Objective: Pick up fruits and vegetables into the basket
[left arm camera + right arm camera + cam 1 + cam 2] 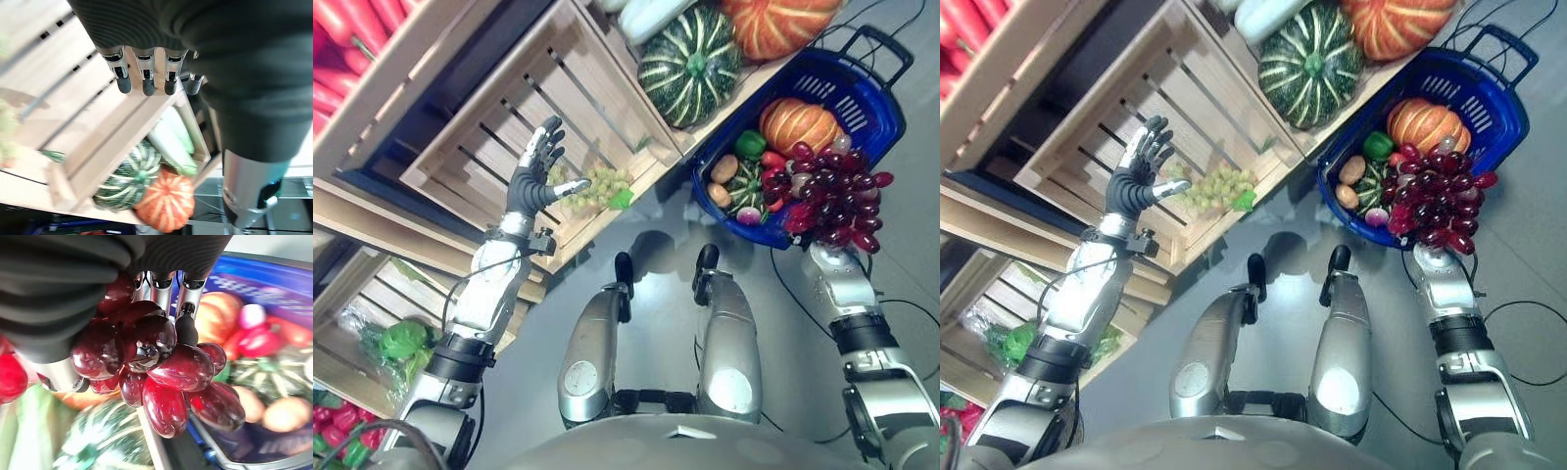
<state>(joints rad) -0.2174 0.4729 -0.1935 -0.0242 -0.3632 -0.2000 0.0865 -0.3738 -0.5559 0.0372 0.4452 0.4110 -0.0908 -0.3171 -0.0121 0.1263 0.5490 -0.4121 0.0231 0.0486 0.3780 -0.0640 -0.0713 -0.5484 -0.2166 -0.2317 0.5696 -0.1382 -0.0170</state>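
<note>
R robot hand [161, 289] has its fingers curled round a bunch of red grapes [832, 196], held over the near edge of the blue basket [871, 108]. Basket, just beyond that hand, already holds an orange pumpkin [800, 124], green pepper [749, 144], potatoes [723, 168] and other veg. L robot hand [536, 176] is raised w/ fingers spread straight, holding nothing, in front of a wooden crate [538, 108]. Green grapes [597, 186] lie on the crate's edge, just beside its thumb. Beyond it, a striped green squash [688, 66] and another orange pumpkin [773, 24] sit in the next crate.
</note>
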